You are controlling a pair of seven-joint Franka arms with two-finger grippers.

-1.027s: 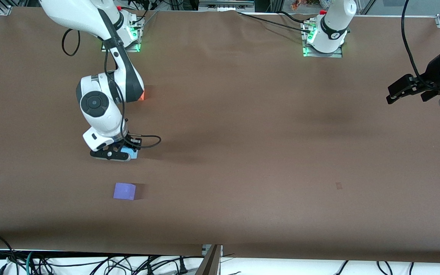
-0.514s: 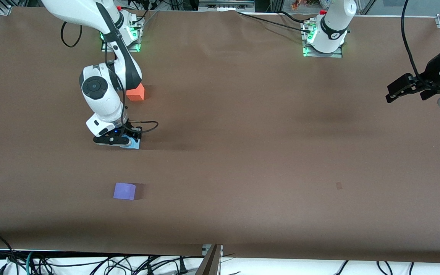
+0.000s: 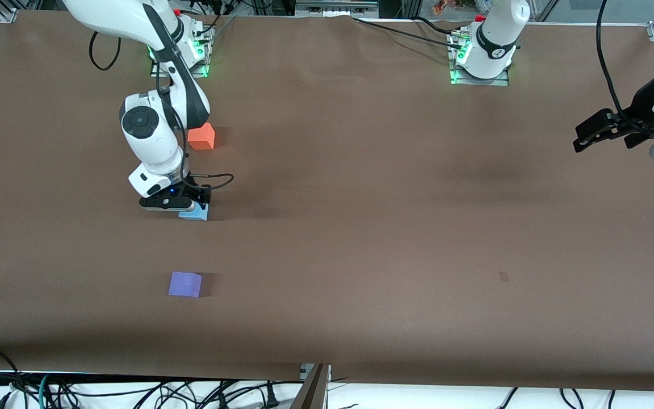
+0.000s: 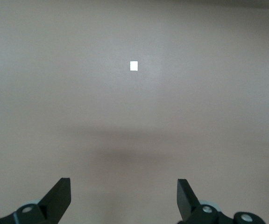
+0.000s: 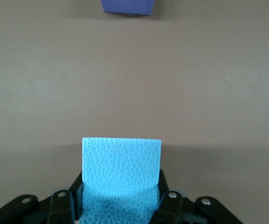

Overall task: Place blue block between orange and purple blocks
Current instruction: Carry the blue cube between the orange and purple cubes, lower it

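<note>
While the right gripper [image 3: 182,205] stood low toward the right arm's end of the table [image 3: 361,227], its two fingers were clamped on the blue block [image 3: 195,213], one finger against each of two facing sides. From the right wrist view the blue block [image 5: 121,175] filled the space between the dark fingers [image 5: 62,205], its pebbled light-blue top face showing plainly. Whether the block's underside touched the brown table cover could not be told from either view. The block sat between the other two cubes: the orange block [image 3: 201,137] lay on the table farther from the front camera, partly hidden by the right arm's forearm, and the purple block [image 3: 185,284] lay on the table nearer to that camera. All three fell roughly along one line running from the robots' bases toward the front camera, each well apart from the next. In the right wrist view the purple block [image 5: 127,6] showed only as a violet edge at the frame's border. The left gripper [image 3: 587,138] waited in the air over the left arm's end of the table, its fingers [image 4: 57,198] spread wide with nothing between them. Under it, the left wrist view showed only the plain brown cover and a small pale mark [image 4: 133,66].
</note>
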